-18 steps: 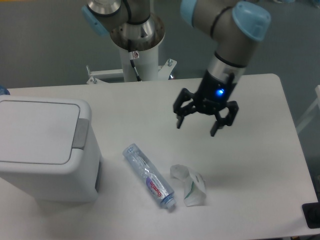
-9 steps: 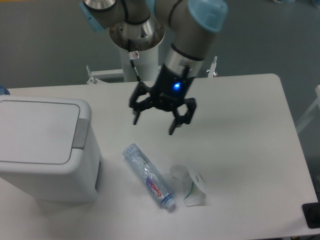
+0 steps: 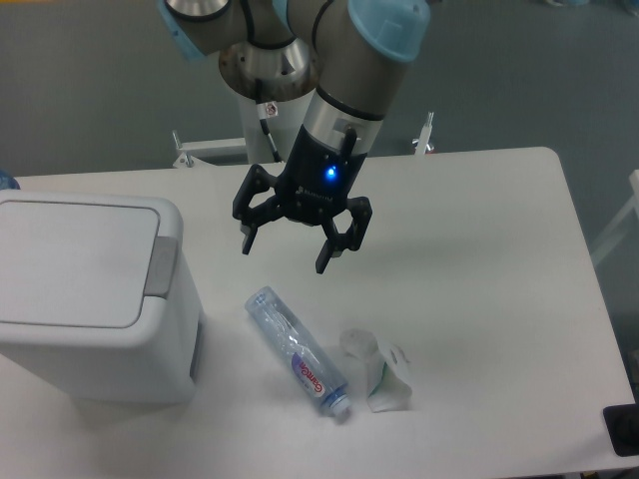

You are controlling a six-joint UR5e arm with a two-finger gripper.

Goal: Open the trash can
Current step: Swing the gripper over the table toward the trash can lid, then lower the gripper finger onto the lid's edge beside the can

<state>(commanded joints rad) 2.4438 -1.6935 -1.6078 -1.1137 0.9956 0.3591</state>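
Note:
The trash can [image 3: 90, 299] is a large boxy white bin at the left of the table. Its flat white lid [image 3: 70, 261] lies closed, with a grey push tab [image 3: 161, 267] on its right edge. My gripper [image 3: 286, 255] is open and empty, fingers pointing down, hovering above the table to the right of the trash can and apart from it, roughly level with the push tab.
A clear plastic bottle [image 3: 297, 351] lies on the table below the gripper. A crumpled white wrapper [image 3: 379, 371] lies to its right. The arm's white base post [image 3: 275, 110] stands at the back. A dark object [image 3: 623, 431] sits at the table's right corner.
The gripper has moved left across the table, from right of centre toward the trash can, and slightly higher. It stayed open. The trash can lid has not moved.

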